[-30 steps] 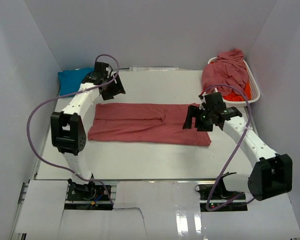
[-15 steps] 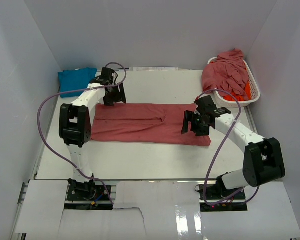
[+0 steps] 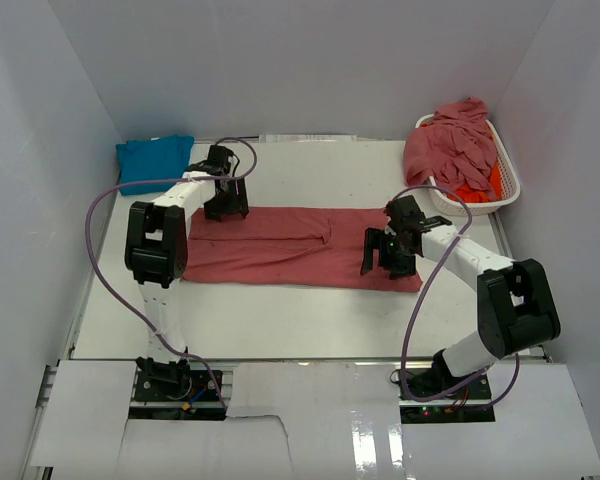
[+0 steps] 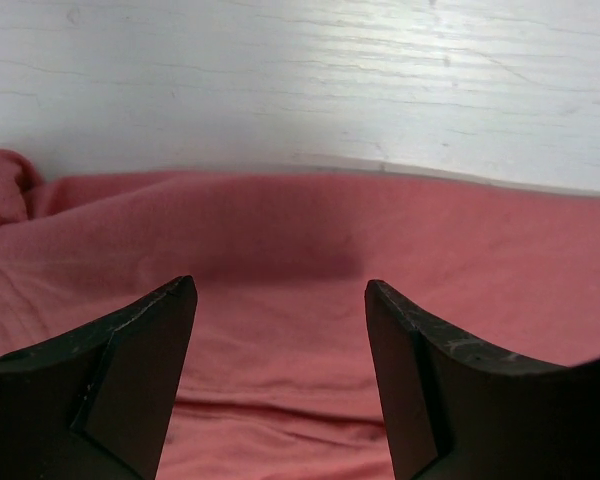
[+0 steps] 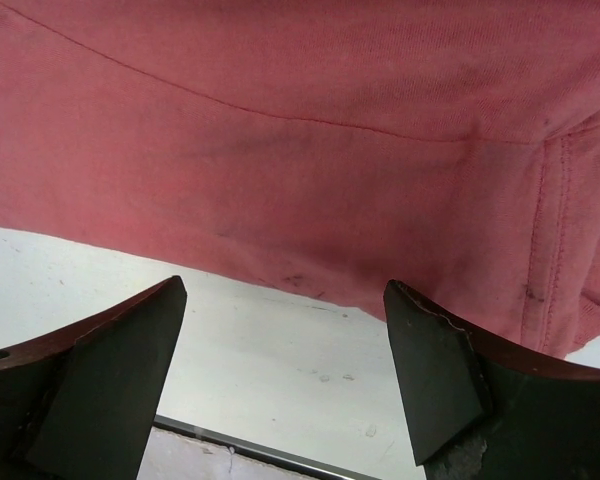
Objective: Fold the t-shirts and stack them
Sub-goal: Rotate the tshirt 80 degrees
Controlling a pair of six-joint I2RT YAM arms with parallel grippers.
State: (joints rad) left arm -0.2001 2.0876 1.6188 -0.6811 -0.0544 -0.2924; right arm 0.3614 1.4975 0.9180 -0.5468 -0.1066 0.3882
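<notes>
A dusty rose-red t-shirt lies flat across the middle of the table, folded into a long band. My left gripper hovers open over its far left edge; in the left wrist view the shirt fills the space between the dark fingers. My right gripper stands open over the shirt's right end; its view shows the shirt's hem and bare table between the fingers. Neither gripper holds anything. A turquoise t-shirt lies folded at the far left corner.
A white slatted basket at the far right holds a heap of rose-red t-shirts over an orange one. White walls close in the table on three sides. Purple cables loop off both arms.
The left gripper has come down to the shirt's far edge. The right gripper has come straight down over the shirt's right end. Both stayed open.
</notes>
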